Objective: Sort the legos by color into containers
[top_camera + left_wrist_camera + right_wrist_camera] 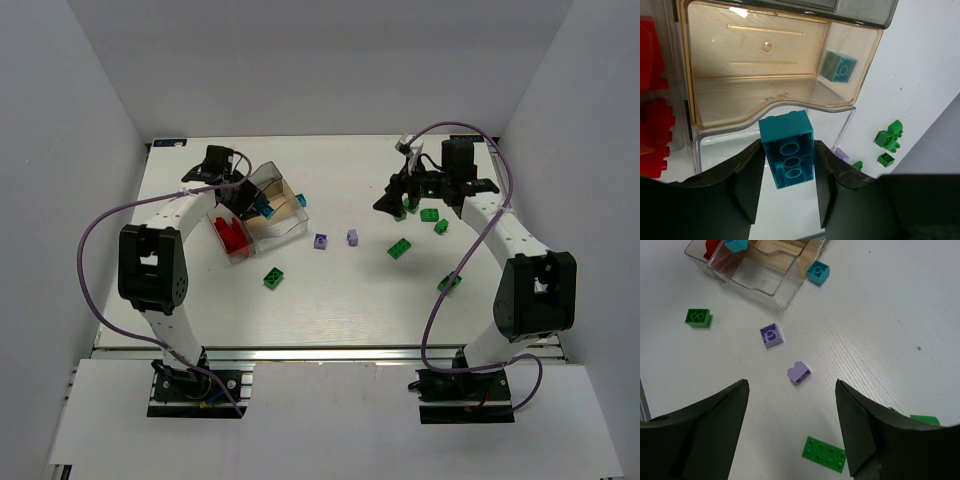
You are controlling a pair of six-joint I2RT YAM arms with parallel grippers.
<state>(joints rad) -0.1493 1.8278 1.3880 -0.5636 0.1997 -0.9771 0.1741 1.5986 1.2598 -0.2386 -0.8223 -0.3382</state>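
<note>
Left gripper [788, 156] jaws clamp a cyan brick [788, 150] over the clear box [846, 125], likely for dropping beside the red bricks' [652, 125] compartment; right gripper [791, 388] hangs jaws apart, empty, above loose green bricks [771, 335].

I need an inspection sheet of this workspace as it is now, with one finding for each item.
Surface: white table, no spill seen.
Job's things: clear box open, red bricks in one compartment; loose cyan brick beside the box; purple bricks and green bricks scattered on the table.
Clutter: nothing seen.
Hands: left hand shut on the held cyan brick at the box; right hand open, empty.
Cables: purple cables loop over the table on both sides.
Surroundings: white walls on three sides.
</note>
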